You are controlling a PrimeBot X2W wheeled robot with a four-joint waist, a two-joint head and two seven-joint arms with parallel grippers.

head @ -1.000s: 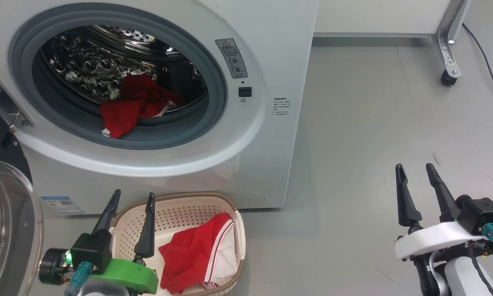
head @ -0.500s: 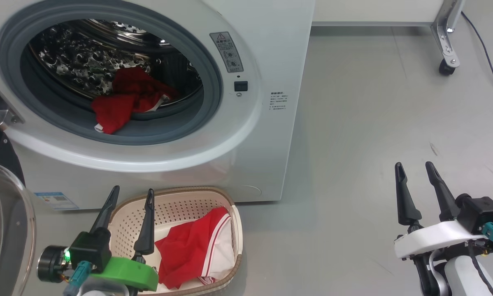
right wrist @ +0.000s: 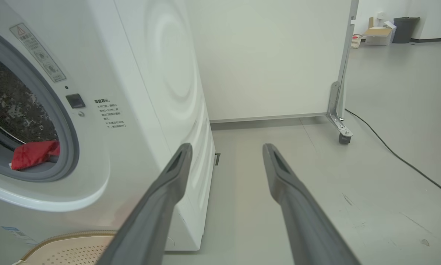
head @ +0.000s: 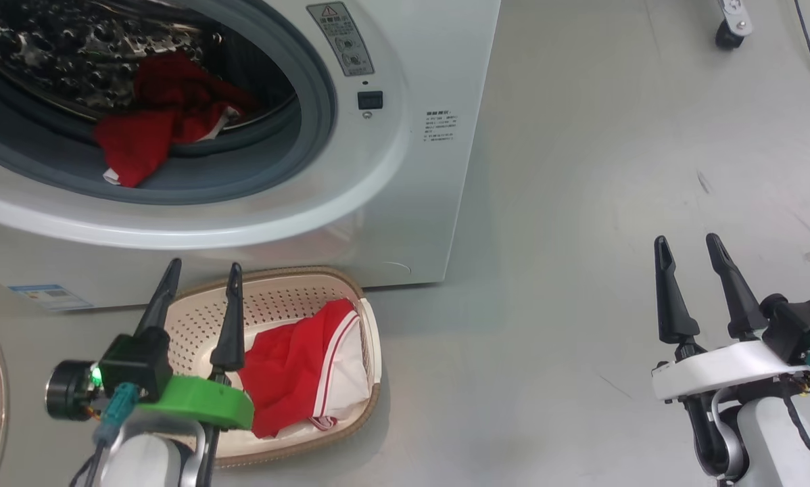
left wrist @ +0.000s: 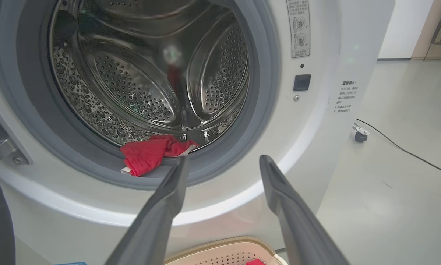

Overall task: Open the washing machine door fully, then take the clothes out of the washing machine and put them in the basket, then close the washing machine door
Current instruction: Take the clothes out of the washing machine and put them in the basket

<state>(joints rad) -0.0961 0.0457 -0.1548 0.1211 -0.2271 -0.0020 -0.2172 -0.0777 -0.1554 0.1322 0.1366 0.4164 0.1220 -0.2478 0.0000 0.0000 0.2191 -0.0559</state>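
Our left gripper [head: 204, 266] and right gripper [head: 687, 239] stand released and empty. Ahead of the left one, we see a red garment [head: 141, 135] lying in the washing machine [head: 405, 203] mouth, long axis pointing inward. Just right of that gripper, a second red garment [head: 283, 365] lies in the basket [head: 276, 297], stripes running toward the machine.

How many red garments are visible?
2. One red garment lies in the basket; another red heap sits at the washing machine drum's lip. That heap may hide more.
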